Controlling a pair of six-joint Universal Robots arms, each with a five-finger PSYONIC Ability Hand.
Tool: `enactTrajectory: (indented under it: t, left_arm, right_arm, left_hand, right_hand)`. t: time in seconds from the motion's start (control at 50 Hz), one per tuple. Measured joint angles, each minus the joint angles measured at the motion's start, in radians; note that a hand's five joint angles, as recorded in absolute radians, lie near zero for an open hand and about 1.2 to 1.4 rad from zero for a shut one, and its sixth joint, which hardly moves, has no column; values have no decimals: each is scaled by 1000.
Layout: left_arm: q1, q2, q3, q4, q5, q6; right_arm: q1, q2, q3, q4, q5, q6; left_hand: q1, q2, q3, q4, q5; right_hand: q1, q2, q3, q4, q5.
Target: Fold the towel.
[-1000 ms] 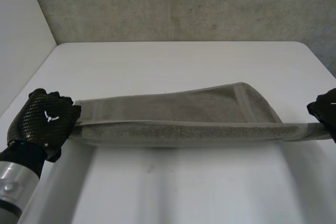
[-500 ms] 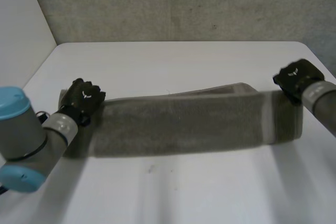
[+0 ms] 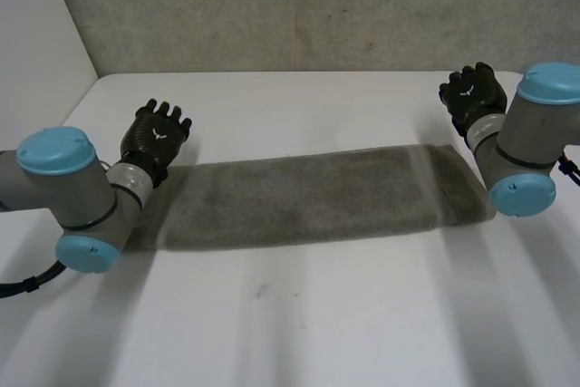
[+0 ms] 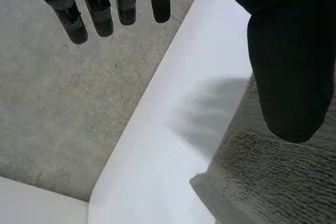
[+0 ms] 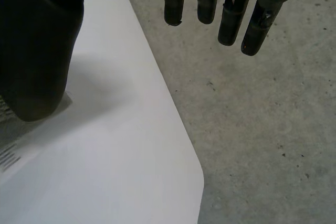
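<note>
Item one, your towel (image 3: 317, 197): grey, folded into one long narrow band, lying flat on the white surface (image 3: 317, 314) and running crosswise from the left arm (image 3: 63, 188) to the right arm (image 3: 530, 142); a paler stripe crosses it near its right end. Item two, your left hand (image 3: 156, 138): placed just past the towel's left end, on the far side, back of the hand up, with the forearm crossing over that end of the band; you cannot tell whether the forearm touches the cloth. In the left wrist view its fingers (image 4: 100, 17) are straight and stand well apart from the thumb (image 4: 289, 66), with nothing held between them. There you see a corner of the towel under the thumb, bare surface under the palm, and grey floor (image 4: 52, 103) past the surface's edge, beyond the fingertips. Item three, your right hand (image 3: 471, 92): placed near the far right corner of the surface, beyond the towel's right end and apart from it. In the right wrist view its fingers (image 5: 232, 19) are likewise straight and spread away from the thumb (image 5: 37, 51), gripping nothing. A sliver of towel shows at the thumb's tip, the surface's rounded corner lies under the palm, and speckled floor lies beyond. Item four, backdrop: a rough concrete floor beyond the surface's far edge.
</note>
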Motion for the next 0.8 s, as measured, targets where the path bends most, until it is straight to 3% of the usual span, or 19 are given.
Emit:
enactTrajectory:
  t: [0.16,0.34,0.44,0.58,0.66,0.8]
  left_arm:
    - [-5,133,-124,-6,-62,-73]
    - [-6,396,-372,-2,-76,-263]
    - [-8,501,-481,12,-73,-399]
    - [-10,564,-584,82,-70,-584]
    - [-10,561,-597,114,-69,-600]
    - [-10,540,-601,134,-69,-595]
  right_arm:
    - [-14,-155,131,26,-6,152]
    - [-60,-422,475,94,-44,225]
    - [-101,-503,648,95,-103,225]
    - [-176,-480,790,-8,-240,230]
    - [-200,-429,804,-86,-264,233]
    - [-225,-341,781,-152,-270,235]
  left_hand:
    - [-9,-9,-8,-9,-4]
    - [-9,-10,-9,-10,-5]
    - [-9,-10,-9,-11,-5]
    - [-9,-11,-9,-11,-6]
    - [-9,-11,-9,-11,-6]
    - [-9,-11,-9,-11,-6]
  right_hand:
    - [-3,0,0,0,0]
    - [1,1,1,0,2]
    - [90,69,78,56,103]
    - [225,200,213,200,240]
    - [242,213,228,216,254]
    - [503,489,494,478,511]
